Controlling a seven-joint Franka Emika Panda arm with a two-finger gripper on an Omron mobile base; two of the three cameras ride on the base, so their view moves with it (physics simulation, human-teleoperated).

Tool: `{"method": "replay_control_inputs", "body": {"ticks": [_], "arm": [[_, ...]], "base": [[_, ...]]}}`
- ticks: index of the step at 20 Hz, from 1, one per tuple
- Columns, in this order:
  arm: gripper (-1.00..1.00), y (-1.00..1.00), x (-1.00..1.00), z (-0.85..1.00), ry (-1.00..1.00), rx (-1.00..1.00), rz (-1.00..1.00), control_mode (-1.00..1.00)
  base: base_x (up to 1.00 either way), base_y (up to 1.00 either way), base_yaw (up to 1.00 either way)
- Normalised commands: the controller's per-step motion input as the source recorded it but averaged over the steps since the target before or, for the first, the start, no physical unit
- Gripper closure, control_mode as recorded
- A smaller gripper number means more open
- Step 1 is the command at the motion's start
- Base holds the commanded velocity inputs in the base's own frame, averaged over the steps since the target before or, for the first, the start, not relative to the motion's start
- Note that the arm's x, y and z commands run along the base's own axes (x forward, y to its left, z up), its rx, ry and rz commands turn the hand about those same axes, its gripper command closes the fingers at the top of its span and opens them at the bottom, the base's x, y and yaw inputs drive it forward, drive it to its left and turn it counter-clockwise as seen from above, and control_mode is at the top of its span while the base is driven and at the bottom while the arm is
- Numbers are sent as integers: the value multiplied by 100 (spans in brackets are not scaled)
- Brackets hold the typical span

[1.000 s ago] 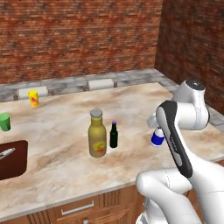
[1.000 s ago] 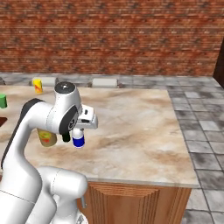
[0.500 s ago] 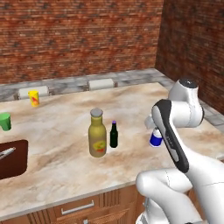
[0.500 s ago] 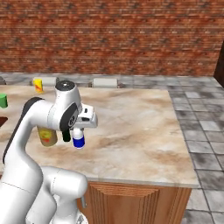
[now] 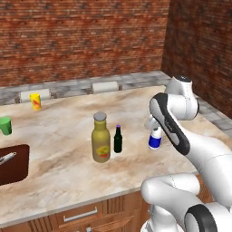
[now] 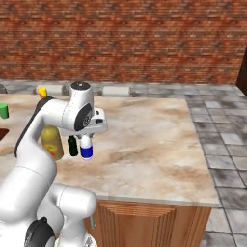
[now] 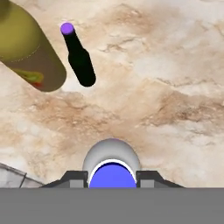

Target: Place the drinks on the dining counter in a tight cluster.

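Note:
My gripper (image 6: 87,136) is shut on the small white-and-blue bottle (image 6: 86,147), gripping it near the top. It holds the bottle upright just over the beige dining counter (image 6: 144,140). In the hand view the bottle (image 7: 112,168) sits between my fingertips (image 7: 72,178). Just left of it stands the small dark bottle with a purple cap (image 5: 118,139), and beyond that the tall olive-yellow bottle (image 5: 100,144). In the left base view my fingers partly hide the held bottle (image 5: 155,139). I cannot tell whether its base touches the counter.
A yellow cup (image 5: 35,100) and a green cup (image 5: 5,125) stand far left on the counter. A dark cutting board with a utensil on it lies at the left front. The brick wall runs behind, and the counter's right edge drops to a tiled floor (image 6: 226,159).
My gripper has carried the white-and-blue bottle leftward, closer to the dark bottle. The other two bottles have not moved.

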Motion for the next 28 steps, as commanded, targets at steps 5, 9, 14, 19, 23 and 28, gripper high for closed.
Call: {"method": "replay_control_inputs", "body": {"ticks": [5, 9, 14, 19, 23, 28], "arm": [[100, 5, 26, -36, -20, 4, 19, -100], [100, 20, 42, -15, -5, 0, 22, -100], [100, 3, 56, 2, 5, -2, 14, -100], [100, 1, 57, 1, 12, -1, 9, -100], [100, 12, 56, -6, 8, 0, 2, -100], [100, 20, 30, -18, 0, 0, 3, -100]], "base": [[0, 0, 0], [0, 0, 0], [0, 0, 0], [0, 0, 0], [0, 0, 0], [0, 0, 0]]}}
